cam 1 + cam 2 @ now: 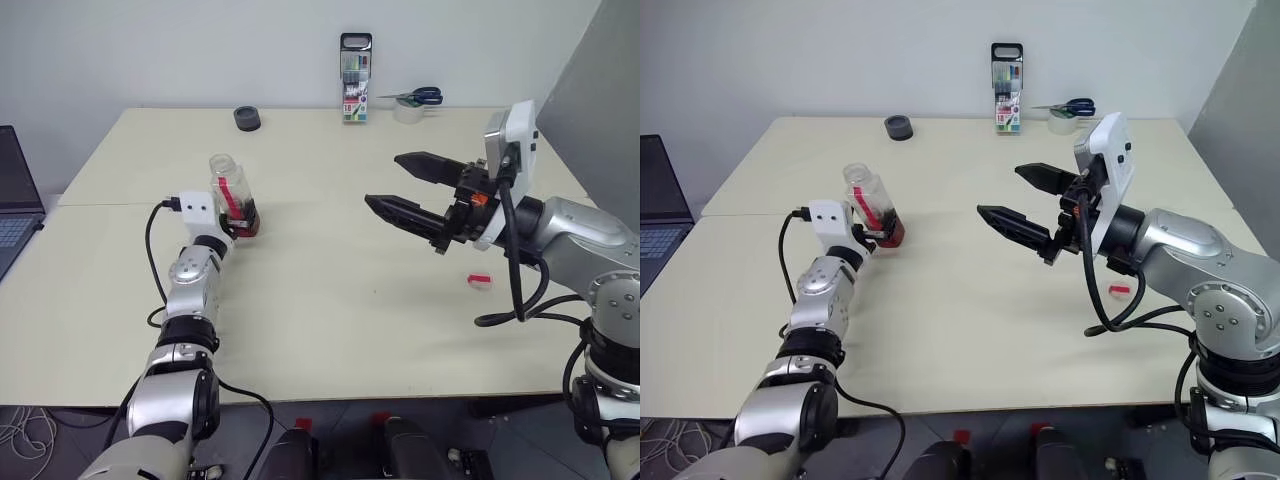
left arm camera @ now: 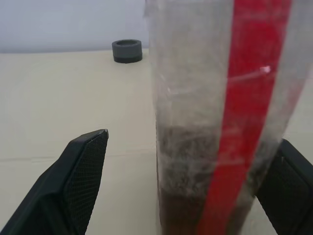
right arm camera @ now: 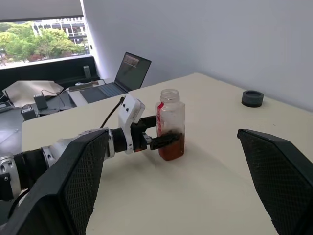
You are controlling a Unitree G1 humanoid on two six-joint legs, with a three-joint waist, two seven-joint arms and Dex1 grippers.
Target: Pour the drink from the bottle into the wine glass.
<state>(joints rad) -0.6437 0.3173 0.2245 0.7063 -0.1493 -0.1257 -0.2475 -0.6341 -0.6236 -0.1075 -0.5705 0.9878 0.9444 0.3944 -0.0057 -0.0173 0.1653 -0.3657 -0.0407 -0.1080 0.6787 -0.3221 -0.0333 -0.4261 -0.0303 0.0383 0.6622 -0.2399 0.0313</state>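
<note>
See the bottle [image 1: 230, 195] standing straight up on the table [image 1: 330, 330], on the left side. Has no lid on, so the mouth is open. Holds a little brown drink [image 3: 172, 147] down at the bottom.

Look at the left gripper [image 1: 243, 218], low by the bottle. Has one black finger on each side of it. Looks let go, not squeezing: see the gap between one finger [image 2: 83, 171] and the bottle wall in the left wrist view. Hard to tell if the other finger touches.

Look at the right gripper [image 1: 385, 182], up in the air over the middle of the table, well apart from the bottle. Spread wide, with nothing in it.

Spot the small red lid [image 1: 480, 281] lying flat on the table, near the right arm.

So far, by the look of it: lid off, bottle set down and ready. Most likely no pouring done yet.

Left to do, as a guess: grab the bottle, lift it, tip it over the wine glass, and let the drink run in. Better go slow, since an open bottle can spill if bumped.
</note>
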